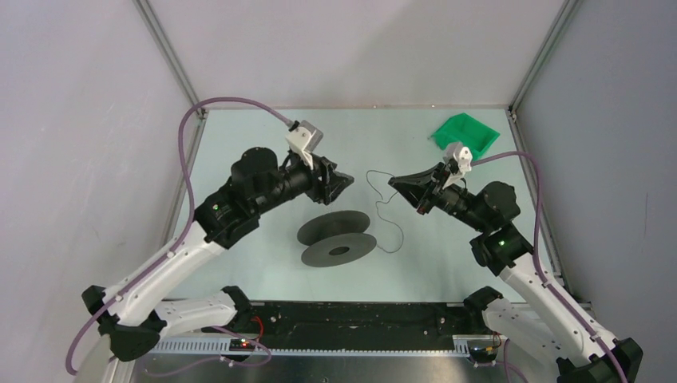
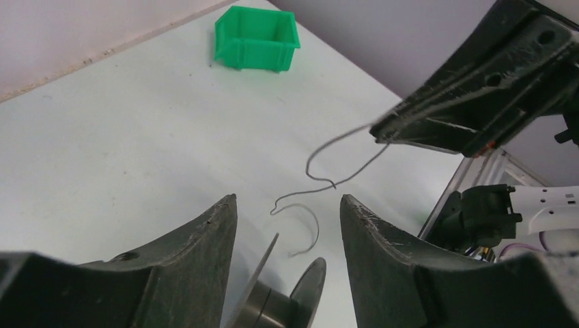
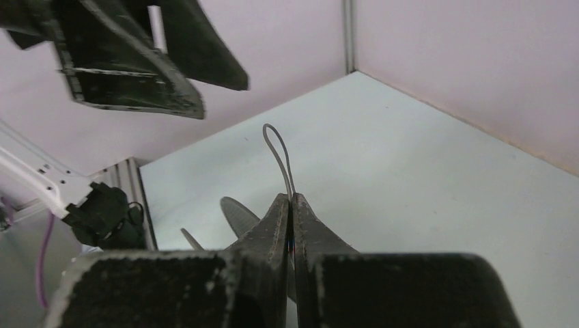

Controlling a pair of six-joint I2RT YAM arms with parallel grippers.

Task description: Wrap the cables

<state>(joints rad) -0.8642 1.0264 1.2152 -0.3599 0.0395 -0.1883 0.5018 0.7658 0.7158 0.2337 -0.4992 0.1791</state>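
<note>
The cable (image 1: 370,177) is a thin dark strand that curls from my right gripper (image 1: 394,183) down to the table beside the spool (image 1: 337,238). My right gripper is shut on the cable. In the right wrist view a short loop of cable (image 3: 276,147) sticks out past the closed tips (image 3: 291,198). My left gripper (image 1: 343,183) is open and empty, held above the spool and facing the right gripper. In the left wrist view the cable (image 2: 308,164) hangs ahead of the open fingers (image 2: 288,205), with the spool (image 2: 273,301) below them.
A green bin (image 1: 465,134) stands at the back right of the table; it also shows in the left wrist view (image 2: 256,37). Metal frame posts (image 1: 535,64) mark the back corners. The arm bases sit along the near edge.
</note>
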